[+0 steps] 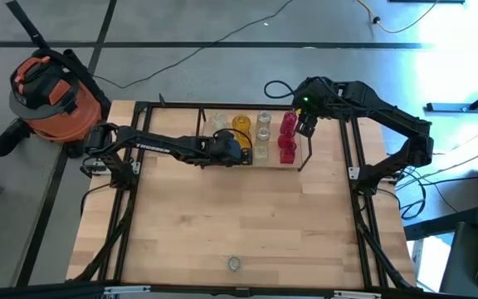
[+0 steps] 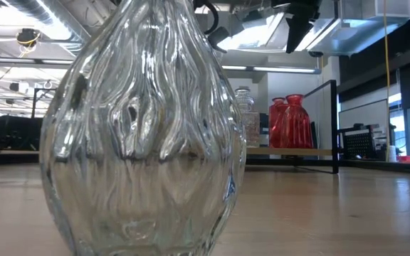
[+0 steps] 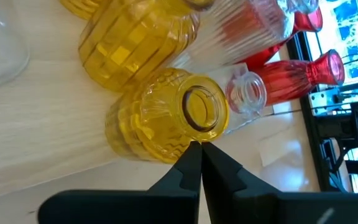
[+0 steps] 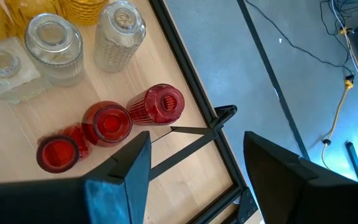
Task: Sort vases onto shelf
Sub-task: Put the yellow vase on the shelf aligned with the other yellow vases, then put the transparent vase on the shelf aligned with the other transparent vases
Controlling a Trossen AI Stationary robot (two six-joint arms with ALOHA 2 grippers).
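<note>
The shelf (image 1: 222,163) stands at the table's far middle, a light board in a black wire frame (image 4: 186,59). On it stand yellow vases (image 1: 241,124), clear vases (image 1: 262,133) and three red vases (image 1: 288,137) in a row at its right end. My left gripper (image 3: 199,152) is shut, its tips at a small yellow vase (image 3: 160,118) on the board. My right gripper (image 4: 194,149) hangs open above the shelf's right end, over the red vases (image 4: 107,121), holding nothing. One clear vase (image 1: 234,264) stands alone at the table's near edge. My left gripper's shut fingertips (image 3: 191,163) meet the outer rim of the small yellow vase's mouth (image 3: 199,138), slanting down from the table's left. Whether they press it or only stand against it, I cannot tell. The vase stands upright on the shelf board.
The lone clear vase (image 2: 141,128) fills the low view and hides most of the shelf there. Black rails (image 1: 131,191) run along the table's sides. An orange vacuum cleaner (image 1: 52,95) sits on the floor beyond the far left corner. Bare tabletop lies between shelf and near edge.
</note>
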